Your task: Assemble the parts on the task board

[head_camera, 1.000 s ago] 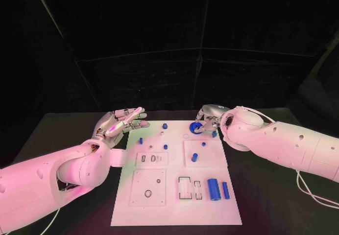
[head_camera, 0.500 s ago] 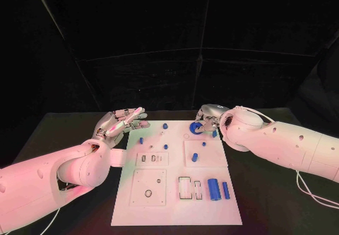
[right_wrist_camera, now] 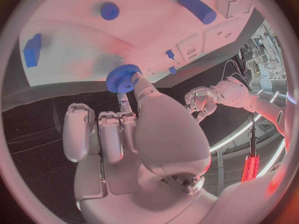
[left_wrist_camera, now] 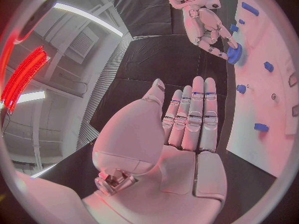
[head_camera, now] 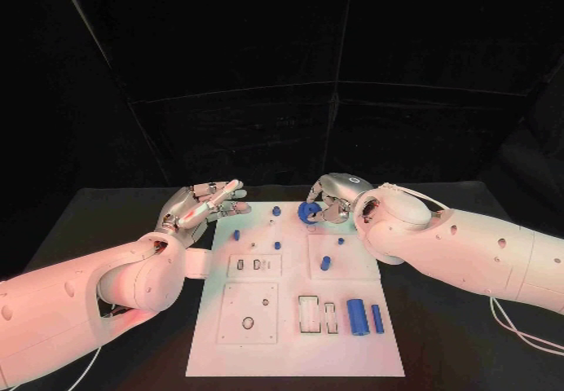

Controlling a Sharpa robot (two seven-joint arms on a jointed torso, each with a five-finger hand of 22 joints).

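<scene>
Blue gear (head_camera: 308, 212), pinched in the right hand (head_camera: 334, 195), now shifted toward nine o'clock along the far edge of the task board (head_camera: 294, 326), lifted clear. Probably being carried to its post, not yet seated. Left hand (head_camera: 202, 204) open, idle, unchanged.

backdrop: black curtain (head_camera: 294, 122) | furniture: black table (head_camera: 106, 220) | ceiling: long light strips (left_wrist_camera: 87, 16)

Pink light, black backdrop; wrist views bend straight edges strongly.
</scene>
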